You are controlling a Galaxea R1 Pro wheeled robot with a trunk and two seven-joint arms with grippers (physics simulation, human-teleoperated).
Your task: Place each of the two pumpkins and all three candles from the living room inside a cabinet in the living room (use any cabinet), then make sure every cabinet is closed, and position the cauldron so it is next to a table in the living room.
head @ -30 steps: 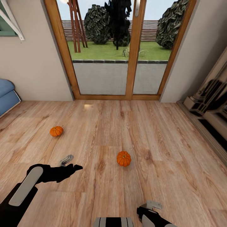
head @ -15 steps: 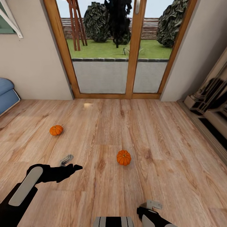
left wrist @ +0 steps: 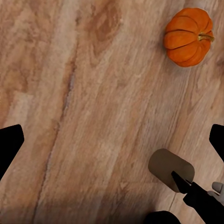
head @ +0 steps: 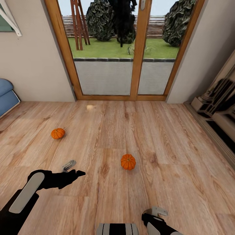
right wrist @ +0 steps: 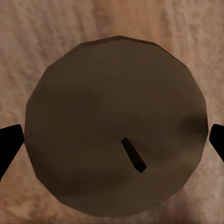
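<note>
Head view looks down on a wood floor [head: 169, 156] before a glazed door [head: 125, 49]. One pumpkin [head: 128, 162] sits near centre; a second pumpkin [head: 57, 133] lies well apart at about ten o'clock from it. The left gripper [head: 72, 169] hovers over bare boards with its fingers spread, holding nothing. From the left wrist, the near pumpkin [left wrist: 187, 36] shows ahead. The right gripper [head: 156, 212] sits at about five o'clock from the central pumpkin; its wrist camera looks straight onto a candle [right wrist: 116, 126], fingertips wide on either side, though contact is probably not made.
</note>
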